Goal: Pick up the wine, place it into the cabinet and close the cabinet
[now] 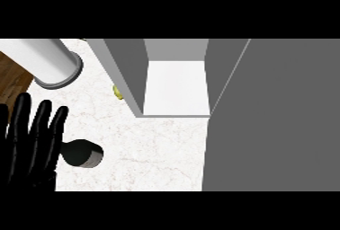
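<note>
head view, wine: the dark rounded thing (83, 153) standing upright on the counter just right of the left hand is probably the wine bottle, seen end on; most of its body is hidden, so its length and neck cannot be told.
head view, handling: judged as glass, so stiff, smooth, fairly heavy and breakable; a wrap round the body below the shoulder should serve best, not the neck.
head view, left hand: the black left hand (30, 143) shows at the left edge, fingers straight and spread, pointing up the view, holding nothing; it looks at rest, just beside the bottle.
head view, right hand: not in view.
head view, cabinet: the grey cabinet (126, 74) stands open, its pale inner floor (176, 87) bare; the broad grey panel (275, 117) at right is likely its door swung out.
head view, surface: white marbled counter (153, 148), flat and hard, so the bottle can stand.
head view, room: a white cylinder (50, 60) stands on the counter at upper left; a small yellow-green thing (118, 93) peeks out by the cabinet's left wall.
</note>
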Available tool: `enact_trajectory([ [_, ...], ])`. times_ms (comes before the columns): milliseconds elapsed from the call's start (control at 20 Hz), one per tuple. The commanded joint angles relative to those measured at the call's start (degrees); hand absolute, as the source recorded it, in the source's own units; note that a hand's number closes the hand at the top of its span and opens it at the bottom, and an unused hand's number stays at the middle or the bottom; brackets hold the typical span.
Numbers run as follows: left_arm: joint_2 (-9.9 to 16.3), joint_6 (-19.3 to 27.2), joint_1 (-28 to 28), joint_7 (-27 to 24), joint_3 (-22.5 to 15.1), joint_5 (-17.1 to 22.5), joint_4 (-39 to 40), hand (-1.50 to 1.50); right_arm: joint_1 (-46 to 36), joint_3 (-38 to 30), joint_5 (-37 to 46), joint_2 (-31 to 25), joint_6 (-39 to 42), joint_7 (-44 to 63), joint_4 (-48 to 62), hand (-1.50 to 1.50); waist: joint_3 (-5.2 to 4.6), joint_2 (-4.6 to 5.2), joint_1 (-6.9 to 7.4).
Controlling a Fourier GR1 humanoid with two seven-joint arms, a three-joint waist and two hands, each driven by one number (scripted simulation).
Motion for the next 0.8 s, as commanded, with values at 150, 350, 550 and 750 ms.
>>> enact_trajectory([
  [150, -0.05, 9.19, -6.90, 9.32, -7.50, -9.54, -2.10, -1.50, -3.37, -1.77, -2.88, -0.24, -1.44, 7.38, -6.03, -1.50, 0.03, -0.04, -0.08],
  [350, -0.04, 9.82, -2.99, 3.57, -8.27, -9.10, 1.34, -1.50, -8.16, 1.99, 1.88, 2.18, -5.69, 11.47, -5.34, -1.50, -0.04, -0.02, 0.14],
  [550, -0.05, 10.81, -7.56, 10.98, -4.06, -10.32, -1.45, -1.50, -7.49, -1.38, -0.81, 0.76, -2.88, 9.27, -2.36, -1.50, 0.00, 0.03, 0.09],
  [750, -0.03, 12.14, -2.50, 10.47, -3.93, -9.30, -2.61, -1.50, -8.12, -1.06, -2.19, 0.48, -4.16, 14.47, -7.86, -1.50, -0.02, -0.03, 0.11],
])
